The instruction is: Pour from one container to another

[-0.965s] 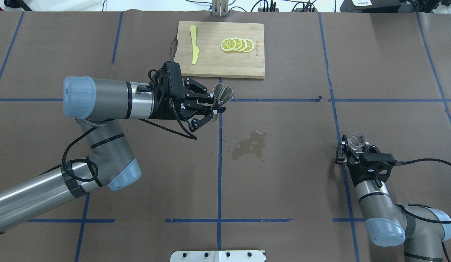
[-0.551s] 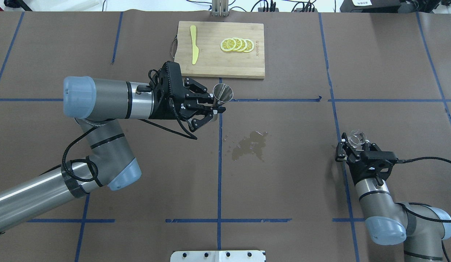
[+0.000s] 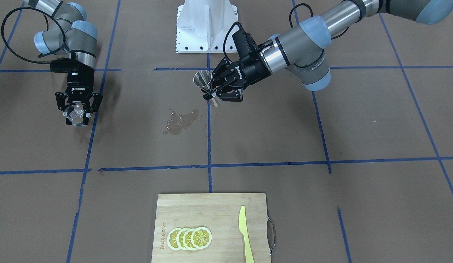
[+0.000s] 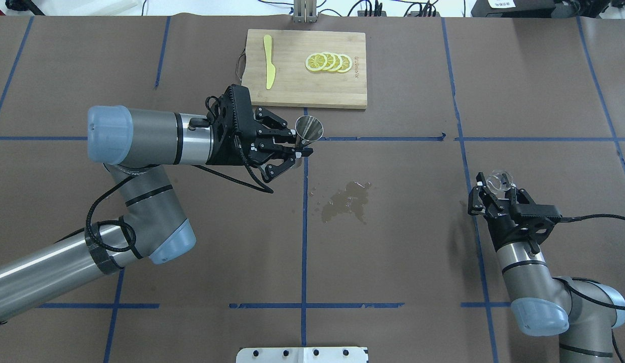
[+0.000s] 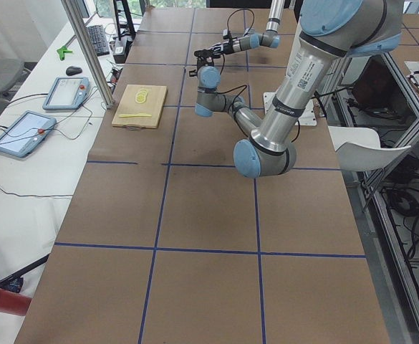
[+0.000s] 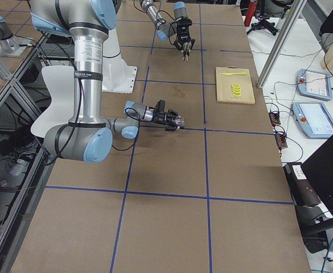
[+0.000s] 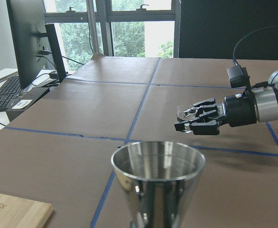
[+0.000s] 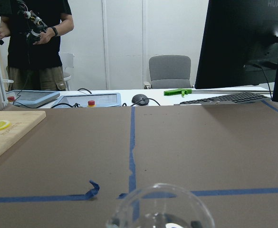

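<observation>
The steel jigger [image 4: 308, 128] is held upright above the table, and my left gripper [image 4: 301, 147] is shut on its narrow waist. It fills the bottom of the left wrist view as a shiny cone [image 7: 158, 176], mouth up. The clear glass cup [image 4: 499, 181] sits between the fingers of my right gripper [image 4: 496, 186], far off at the table's right side, with the gripper shut on it. The front-facing view shows the cup [image 3: 76, 114] at the left and the jigger [image 3: 203, 78] near the centre. Only the cup's rim [image 8: 158, 205] shows in the right wrist view.
A wet spill [image 4: 345, 201] darkens the brown paper between the two grippers. A wooden cutting board [image 4: 297, 85] at the far side carries lemon slices [image 4: 328, 62] and a yellow knife [image 4: 268, 61]. A person [image 8: 34, 42] stands beyond the table.
My right gripper has lifted the glass cup slightly higher. The left arm and jigger have not moved.
</observation>
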Available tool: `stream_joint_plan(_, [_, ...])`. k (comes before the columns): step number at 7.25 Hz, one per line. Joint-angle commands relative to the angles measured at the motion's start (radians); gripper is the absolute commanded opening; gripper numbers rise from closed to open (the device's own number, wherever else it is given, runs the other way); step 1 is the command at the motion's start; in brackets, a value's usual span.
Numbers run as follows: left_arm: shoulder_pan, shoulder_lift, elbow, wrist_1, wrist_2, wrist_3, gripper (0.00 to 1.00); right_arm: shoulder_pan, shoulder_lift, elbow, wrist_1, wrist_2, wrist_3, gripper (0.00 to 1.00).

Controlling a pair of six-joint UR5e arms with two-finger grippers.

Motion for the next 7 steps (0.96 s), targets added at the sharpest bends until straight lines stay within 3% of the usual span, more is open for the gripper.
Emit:
stream_joint_plan(1, [0.0, 0.0, 0.0, -0.001, 0.0, 0.0, 0.0, 0.005, 0.053, 0.003, 0.004, 0.0, -0.073, 0.0])
stream_joint_plan(3, [0.0, 0.0, 0.0, 0.0, 0.002, 0.0, 0.0, 0.008, 0.15, 0.006, 0.003, 0.036, -0.219, 0.0])
stream_joint_plan(5, [0.0, 0.0, 0.0, 0.0, 0.012, 0.0, 0.0, 0.01, 0.2, 0.073, 0.0, 0.068, -0.446, 0.0])
stream_joint_plan(7, [0.001, 0.0, 0.006, 0.0, 0.022, 0.002, 0.0, 0.01, 0.254, 0.145, -0.005, 0.126, -0.509, 0.0])
